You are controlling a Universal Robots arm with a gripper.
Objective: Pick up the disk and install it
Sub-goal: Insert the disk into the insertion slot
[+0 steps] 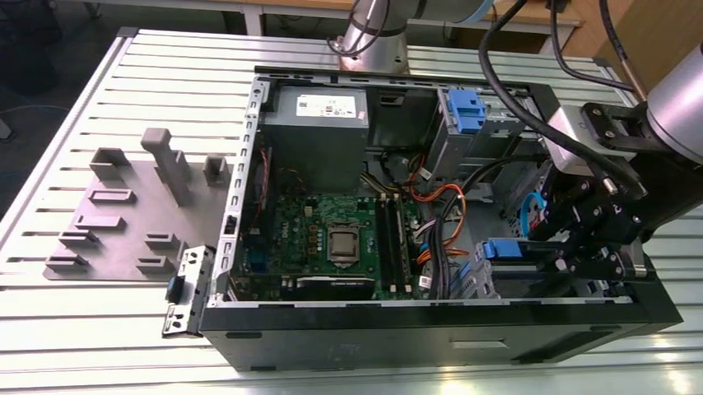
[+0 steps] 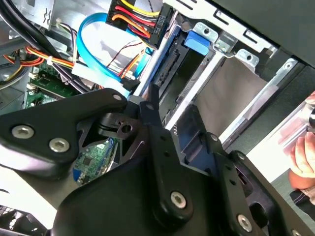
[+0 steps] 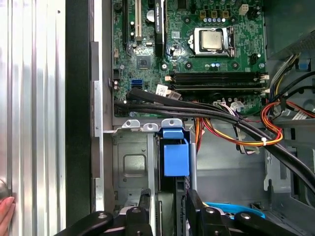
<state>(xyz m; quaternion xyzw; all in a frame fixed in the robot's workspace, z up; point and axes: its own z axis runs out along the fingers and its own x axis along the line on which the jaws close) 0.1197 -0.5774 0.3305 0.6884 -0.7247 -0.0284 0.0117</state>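
The gripper (image 1: 571, 239) sits inside the computer case (image 1: 439, 329), at the exterior view's right; the disk (image 3: 175, 155) stands edgewise in a bay (image 3: 130, 167) there; whether it grips, I cannot tell.

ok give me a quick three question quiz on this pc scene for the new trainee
1. True or false: the computer case lies open, circuit board showing.
2. The grey block plate sits: A) on the exterior view's left of the case, B) on its right, C) inside it.
3. In the first wrist view, what colour is the plastic tab by the gripper?
Key: 1 true; 2 A; 3 blue.
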